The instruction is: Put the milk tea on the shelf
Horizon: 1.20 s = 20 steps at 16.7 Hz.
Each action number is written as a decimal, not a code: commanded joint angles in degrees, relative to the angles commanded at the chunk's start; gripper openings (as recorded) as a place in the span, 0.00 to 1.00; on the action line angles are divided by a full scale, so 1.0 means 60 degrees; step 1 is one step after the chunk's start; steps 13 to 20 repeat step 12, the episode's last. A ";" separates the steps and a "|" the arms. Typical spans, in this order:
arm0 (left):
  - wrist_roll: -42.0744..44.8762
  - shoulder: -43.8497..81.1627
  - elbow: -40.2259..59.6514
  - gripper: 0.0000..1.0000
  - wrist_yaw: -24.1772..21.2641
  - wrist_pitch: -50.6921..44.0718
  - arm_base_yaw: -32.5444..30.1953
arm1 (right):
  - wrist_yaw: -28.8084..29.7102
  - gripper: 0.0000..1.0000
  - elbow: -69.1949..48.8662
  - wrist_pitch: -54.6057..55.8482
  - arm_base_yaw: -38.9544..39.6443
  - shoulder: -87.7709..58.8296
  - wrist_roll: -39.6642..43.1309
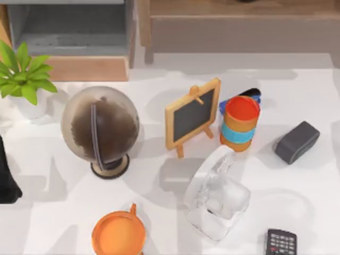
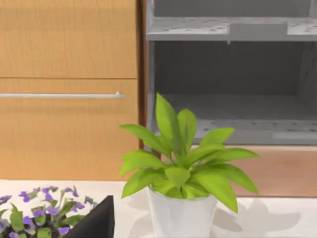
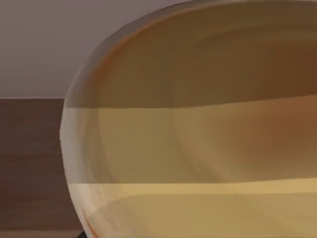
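Observation:
An orange cup with a blue band and a red top stands upright right of centre on the white table. My right gripper is black. It is up at the shelf at the back, mostly out of the top view. The milk tea's rounded tan and yellow cup wall (image 3: pixel 198 144) shows very close in the right wrist view. The shelf (image 1: pixel 87 68), tan boards with grey inner panels (image 2: pixel 228 74), stands along the back. My left arm (image 1: pixel 6 180) is parked at the table's left edge.
A small chalkboard easel (image 1: pixel 192 114) stands just left of the orange cup, with a globe (image 1: pixel 101 127) further left. A potted plant (image 1: pixel 24 79) is at the back left. There are also a grey block (image 1: pixel 296 142), an orange mug (image 1: pixel 118 234) and a calculator (image 1: pixel 280 243).

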<state>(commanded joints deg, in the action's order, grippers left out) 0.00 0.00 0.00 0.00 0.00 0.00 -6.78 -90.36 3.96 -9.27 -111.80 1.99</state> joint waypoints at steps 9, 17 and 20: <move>0.0000 0.0000 0.0000 1.00 0.0000 0.0000 0.0000 | 0.0000 1.00 0.0000 0.0000 0.0000 0.0000 0.0000; 0.0000 0.0000 0.0000 1.00 0.0000 0.0000 0.0000 | 0.0000 1.00 0.0000 0.0000 0.0000 0.0000 0.0000; 0.0000 0.0000 0.0000 1.00 0.0000 0.0000 0.0000 | 0.0000 1.00 0.0000 0.0000 0.0000 0.0000 0.0000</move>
